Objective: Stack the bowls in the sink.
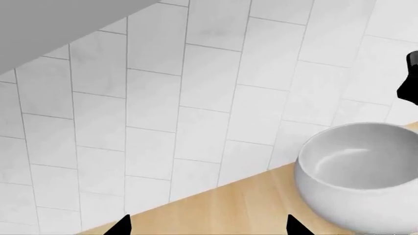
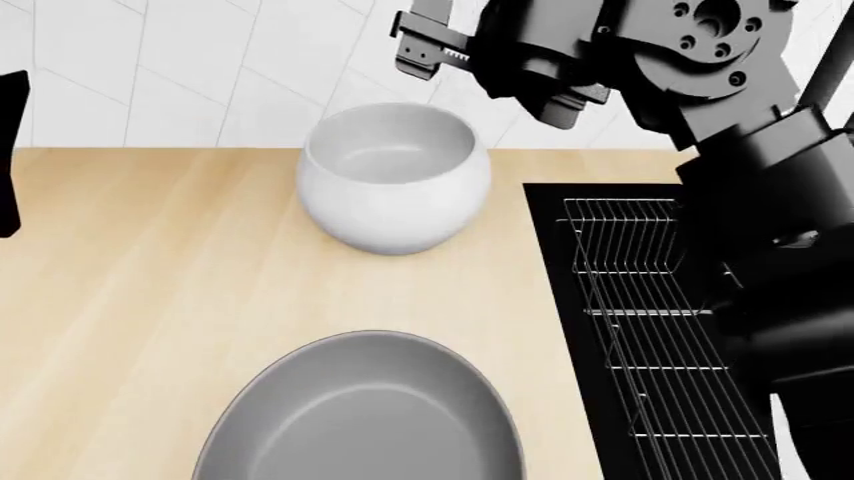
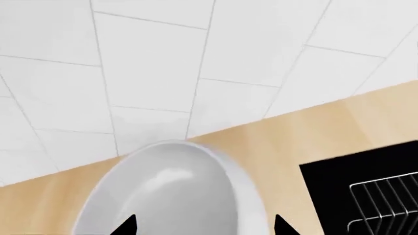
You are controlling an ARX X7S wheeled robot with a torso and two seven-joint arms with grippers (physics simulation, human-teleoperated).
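At the far left of the head view a black sliver of the left arm (image 2: 8, 150) pokes in over the counter (image 2: 134, 280); its pincer (image 1: 205, 226) shows only in its own wrist camera, as two dark fingertips (image 1: 121, 226) set well apart with nothing between them, so it is spread and empty.

At about six o'clock in the head view sits the grey bowl (image 2: 360, 415), wide and shallow, upright on the pale wood and cut off by the frame edge. At twelve o'clock from it, well apart, stands the white bowl (image 2: 391, 175), deep and glossy, upright near the tiled wall (image 2: 200, 70).

Above and to the two o'clock side of the white bowl hangs the right pincer (image 2: 427, 45), not touching it. In its wrist camera the two tips sit apart over the bowl's rim, released and holding nothing.

At three o'clock the black sink (image 2: 561, 300) is sunk into the counter, with the wire rack (image 2: 654, 340) inside. Neither bowl is in it; both stand on the counter.

I can read no writing, brand or label anywhere.
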